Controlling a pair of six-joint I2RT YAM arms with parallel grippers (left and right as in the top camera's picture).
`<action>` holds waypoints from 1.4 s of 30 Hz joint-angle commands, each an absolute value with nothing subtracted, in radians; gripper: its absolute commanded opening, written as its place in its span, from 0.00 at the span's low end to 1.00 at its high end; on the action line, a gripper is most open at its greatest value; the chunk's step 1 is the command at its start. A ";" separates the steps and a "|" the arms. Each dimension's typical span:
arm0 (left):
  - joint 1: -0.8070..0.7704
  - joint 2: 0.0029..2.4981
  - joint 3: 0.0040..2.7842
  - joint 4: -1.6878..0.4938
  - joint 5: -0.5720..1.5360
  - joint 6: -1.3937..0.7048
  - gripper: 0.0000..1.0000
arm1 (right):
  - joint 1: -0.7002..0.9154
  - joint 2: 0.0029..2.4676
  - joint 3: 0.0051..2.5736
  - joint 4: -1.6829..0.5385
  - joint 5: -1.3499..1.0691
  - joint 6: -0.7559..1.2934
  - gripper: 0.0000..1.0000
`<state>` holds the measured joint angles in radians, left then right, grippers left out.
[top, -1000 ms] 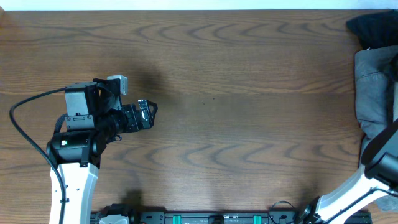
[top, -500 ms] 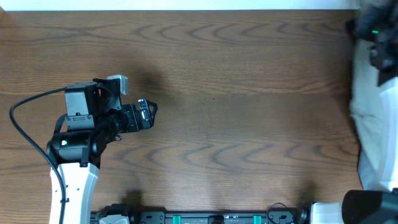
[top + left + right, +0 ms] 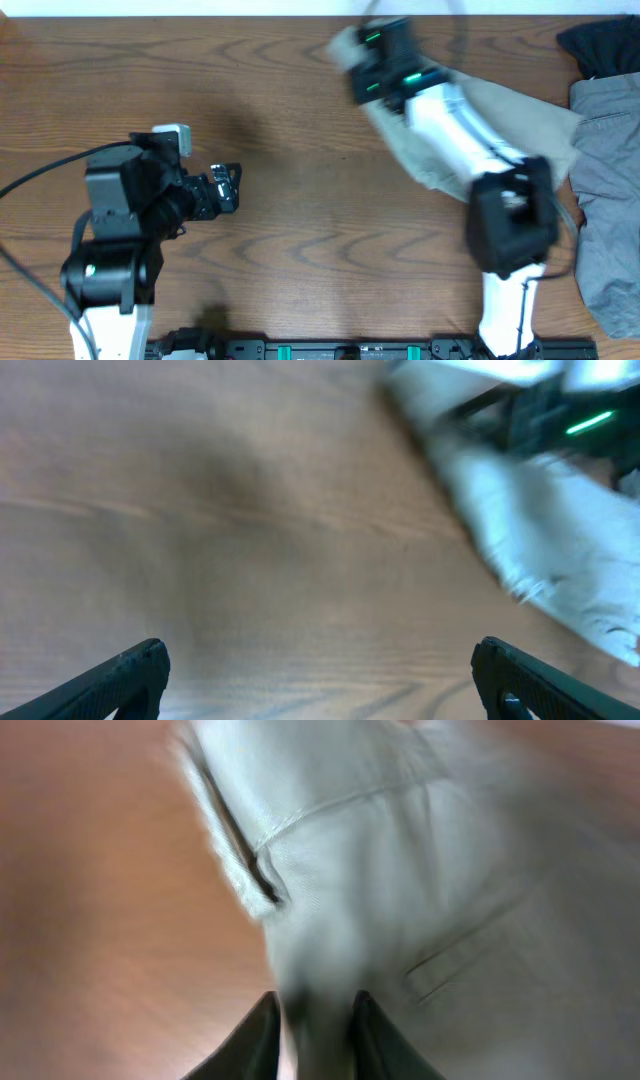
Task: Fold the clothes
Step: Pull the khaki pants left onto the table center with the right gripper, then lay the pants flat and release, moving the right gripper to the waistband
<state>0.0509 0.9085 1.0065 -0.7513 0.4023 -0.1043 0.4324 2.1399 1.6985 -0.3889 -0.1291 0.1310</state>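
Note:
The light khaki-green shorts (image 3: 520, 115) hang and trail across the table's upper middle, under my right arm. My right gripper (image 3: 350, 50) is starting to open on a bunch of the shorts near the table's far edge. In the right wrist view the cloth (image 3: 400, 870) fills the middle and right of the frame, with a stitched pocket and a seam showing, at the parting jaws (image 3: 312, 1030). My left gripper (image 3: 228, 188) is open and empty over bare wood at the left. In the left wrist view its jaws (image 3: 320, 680) are wide apart and the shorts (image 3: 530, 530) show blurred at upper right.
A grey garment (image 3: 605, 190) lies along the right edge of the table. A black garment (image 3: 598, 45) sits at the far right corner. The wooden table (image 3: 300, 260) is bare between the arms.
My right arm has swung from the right edge to the upper middle, dragging the khaki shorts out from the pile. My left arm has shifted slightly.

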 commanded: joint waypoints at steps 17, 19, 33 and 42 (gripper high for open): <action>0.056 0.985 1.040 -0.792 0.347 -0.095 0.98 | 0.474 2.078 1.700 -0.543 -0.031 0.239 0.47; 0.056 1.019 1.040 -0.801 0.347 -0.095 0.98 | 0.421 2.090 1.700 -0.550 -0.082 0.239 0.51; 0.056 1.095 1.040 -0.816 0.350 -0.096 0.98 | 0.383 2.453 1.700 -0.360 -0.343 0.555 0.01; 0.056 1.045 1.040 -0.825 0.345 -0.095 0.98 | 0.548 2.530 1.708 -0.416 -0.508 0.541 0.02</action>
